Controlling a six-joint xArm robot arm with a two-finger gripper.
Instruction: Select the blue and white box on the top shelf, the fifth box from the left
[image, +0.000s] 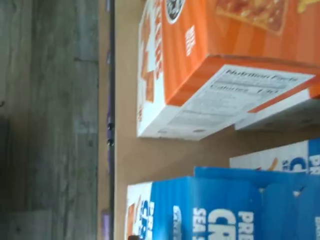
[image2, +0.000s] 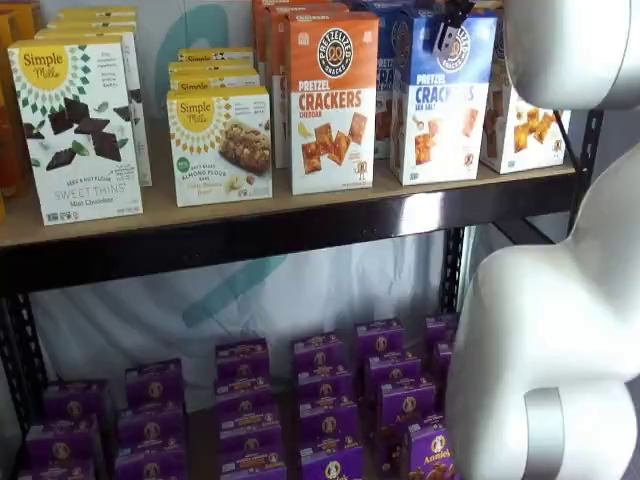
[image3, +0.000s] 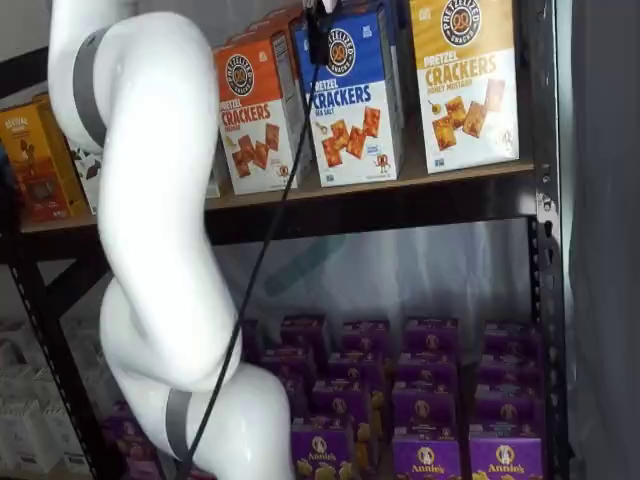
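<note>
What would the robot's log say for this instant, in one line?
target: blue and white box | place: top shelf | fingers: at box top, grip unclear | neighbour: orange Cheddar box

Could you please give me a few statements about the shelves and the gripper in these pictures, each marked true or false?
1. The blue and white box stands upright on the top shelf. True.
2. An orange Cheddar box stands beside it. True.
3. The lower level holds green boxes. False: the purple boxes are there.
4. The gripper hangs in front of the yellow-topped cracker box. False: its dark fingers show at the blue and white box's top.
5. The blue and white box has been tipped over. False: it stands upright.
</note>
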